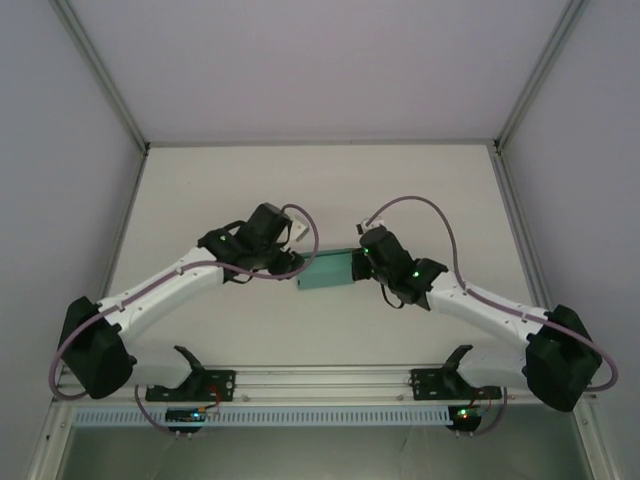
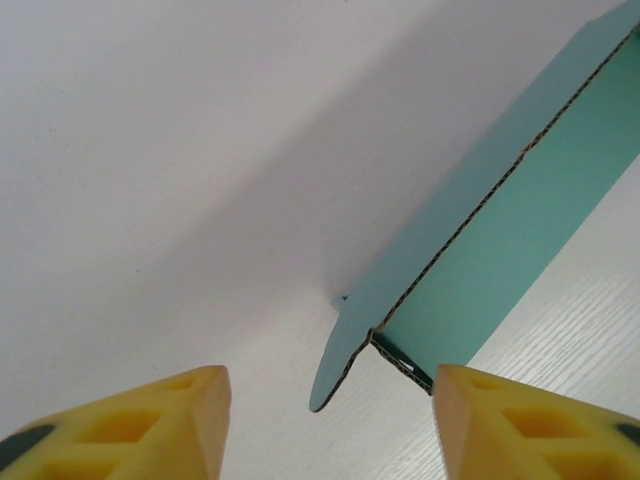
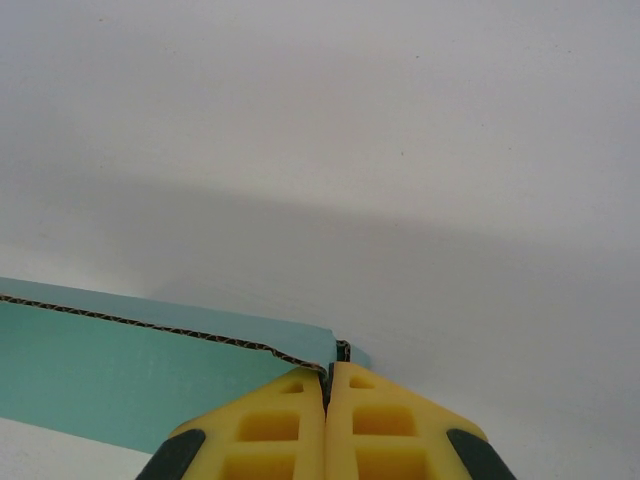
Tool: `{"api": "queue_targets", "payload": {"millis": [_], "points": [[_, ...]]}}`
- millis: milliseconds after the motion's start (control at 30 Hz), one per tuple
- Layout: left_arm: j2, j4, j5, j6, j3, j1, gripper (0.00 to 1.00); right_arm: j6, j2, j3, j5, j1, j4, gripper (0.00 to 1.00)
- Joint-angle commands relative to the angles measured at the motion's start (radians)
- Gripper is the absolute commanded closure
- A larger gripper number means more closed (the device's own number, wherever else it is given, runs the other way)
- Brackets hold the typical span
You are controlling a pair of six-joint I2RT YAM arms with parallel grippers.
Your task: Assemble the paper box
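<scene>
On the white table [image 1: 300, 190], your thin teal-green card paper box [image 1: 328, 272] lies between both arms. The right gripper [image 3: 327, 385] is clamped on its upright wall, likely steadying it. The left gripper [image 2: 330, 390] stands apart beside the rounded end flap [image 2: 335, 360], holding nothing.

1. Left wrist view: the paper box [image 2: 500, 230] runs off the right edge, far end unseen. The fingers [image 2: 150, 425] of the left gripper [image 2: 330, 425] are cut by the bottom edge.
2. Right wrist view: box cut off at left. The card pinched inside the right gripper [image 3: 327, 420] is hidden.
3. Top view: both box ends lie under the grippers.
</scene>
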Motion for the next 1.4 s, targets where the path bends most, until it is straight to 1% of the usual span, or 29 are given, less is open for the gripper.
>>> {"api": "queue_targets", "payload": {"millis": [0,100,200,300,400,500,533,567,667,733,833,900,967,1000,1100,1167,1200,1300,1367], "points": [[0.033,-0.004,-0.009,-0.036,0.010,0.015,0.56,0.026,0.028,0.029,0.021,0.007,-0.094,1.00],[0.061,0.004,0.012,-0.033,0.030,0.023,0.70,0.028,0.036,0.037,0.013,0.008,-0.102,1.00],[0.063,0.015,0.052,-0.024,0.024,0.022,0.71,0.039,0.040,0.043,0.009,0.009,-0.115,1.00],[0.057,0.032,0.049,-0.017,0.006,0.024,0.71,0.039,0.048,0.051,-0.001,0.008,-0.121,1.00],[0.068,0.036,0.044,-0.030,0.008,0.025,0.76,0.036,0.055,0.061,-0.010,0.010,-0.129,1.00],[0.093,0.032,0.056,-0.051,0.014,0.027,0.88,0.034,0.056,0.063,-0.010,0.010,-0.132,1.00],[0.099,0.036,0.058,-0.059,0.013,0.028,0.96,0.032,0.057,0.062,-0.010,0.012,-0.130,1.00],[0.108,0.034,0.059,-0.076,0.014,0.029,1.00,0.033,0.059,0.061,-0.009,0.014,-0.129,1.00],[0.117,0.024,0.098,-0.126,0.021,0.034,1.00,0.032,0.062,0.054,0.003,0.022,-0.130,1.00],[0.113,0.008,0.103,-0.162,0.031,0.035,1.00,0.032,0.065,0.054,0.016,0.030,-0.136,1.00],[0.112,-0.034,0.161,-0.231,0.062,0.056,1.00,0.032,0.070,0.057,0.043,0.044,-0.151,1.00],[0.126,-0.072,0.235,-0.299,0.088,0.086,1.00,0.031,0.072,0.062,0.063,0.057,-0.167,1.00],[0.157,-0.099,0.363,-0.357,0.108,0.121,1.00,0.032,0.076,0.065,0.071,0.066,-0.173,1.00],[0.174,-0.123,0.407,-0.374,0.127,0.139,1.00,0.032,0.078,0.067,0.071,0.070,-0.173,1.00],[0.213,-0.150,0.504,-0.409,0.160,0.181,1.00,0.033,0.091,0.075,0.083,0.081,-0.180,1.00],[0.238,-0.178,0.533,-0.419,0.183,0.194,1.00,0.035,0.094,0.079,0.091,0.086,-0.186,1.00],[0.244,-0.185,0.529,-0.424,0.191,0.195,1.00,0.040,0.093,0.081,0.095,0.089,-0.188,1.00],[0.238,-0.123,0.521,-0.460,0.135,0.195,1.00,0.051,0.086,0.071,0.105,0.097,-0.168,1.00],[0.236,-0.092,0.491,-0.474,0.092,0.186,1.00,0.052,0.084,0.061,0.109,0.104,-0.152,1.00]]}}
